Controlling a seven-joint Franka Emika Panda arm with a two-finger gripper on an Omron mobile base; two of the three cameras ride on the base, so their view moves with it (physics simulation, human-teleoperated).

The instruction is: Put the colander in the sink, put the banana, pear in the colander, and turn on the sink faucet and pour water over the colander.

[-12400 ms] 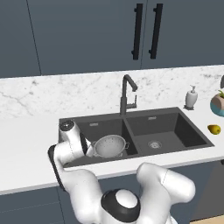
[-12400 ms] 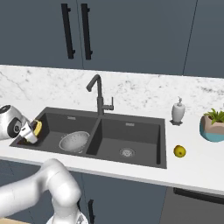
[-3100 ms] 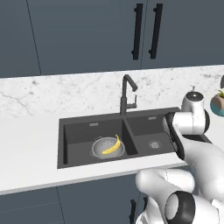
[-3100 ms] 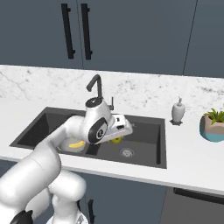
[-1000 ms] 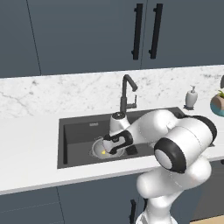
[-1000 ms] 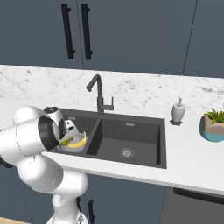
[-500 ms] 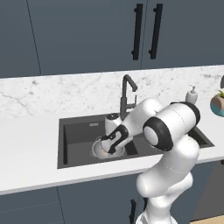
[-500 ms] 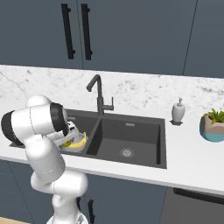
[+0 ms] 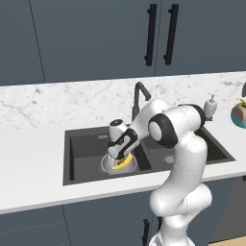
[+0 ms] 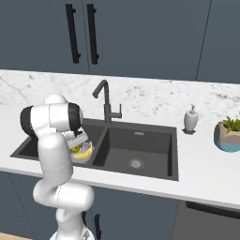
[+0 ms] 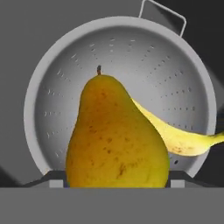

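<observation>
A: Pear [image 11: 117,135] sits between the 2 tips of the gripper [image 11: 117,180], pinched at its wide base just above the colander [image 11: 52,87] in the sink's [image 9: 86,144] left basin. Dropped off-centre, it could roll against the rim.

B: Its long axis?

A: Stem points away from the hand. Beyond it, the banana [image 11: 183,138] lies crosswise in the bowl.

White counter [image 9: 33,163] before me, sink [image 10: 150,136] as landmark. Right of the sink on the counter: white soap dispenser [image 10: 190,119], then a teal planter [image 10: 228,134]. The faucet [image 10: 106,104] rises behind its divider.
</observation>
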